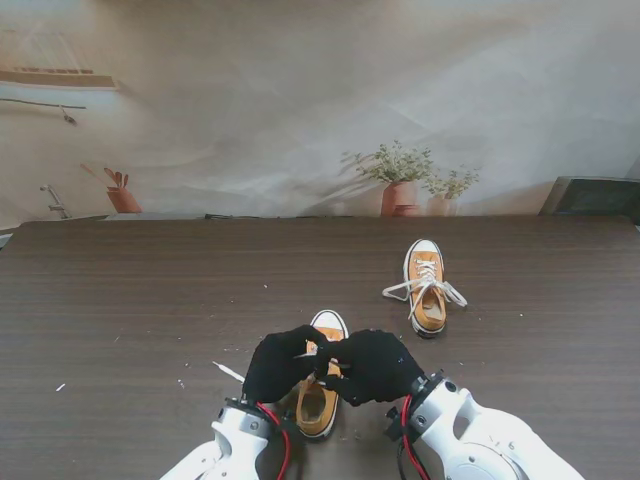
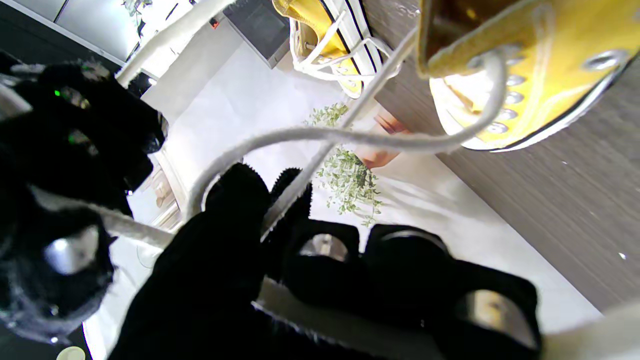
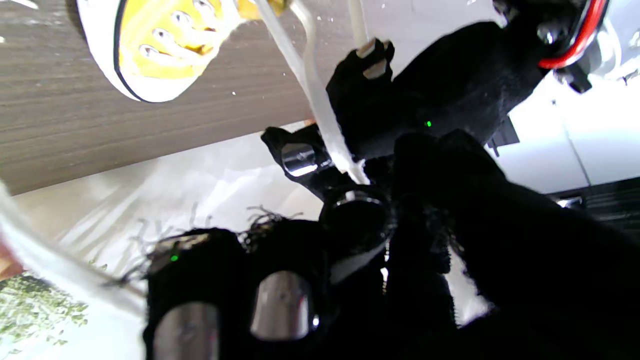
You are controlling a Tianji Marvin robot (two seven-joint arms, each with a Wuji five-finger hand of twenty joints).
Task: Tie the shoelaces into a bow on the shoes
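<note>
Our left hand point(image 1: 278, 364) and right hand point(image 1: 376, 366) pinch the laces point(image 2: 320, 136) over the near shoe point(image 1: 318, 398) at six o'clock, mid-knot; next we likely cross them.

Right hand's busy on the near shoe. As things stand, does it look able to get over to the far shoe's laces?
Probably not yet. The right hand is shut on the lace of the near shoe, knuckle to knuckle with the left hand. The table toward the far shoe looks open, so letting go should free it.
</note>
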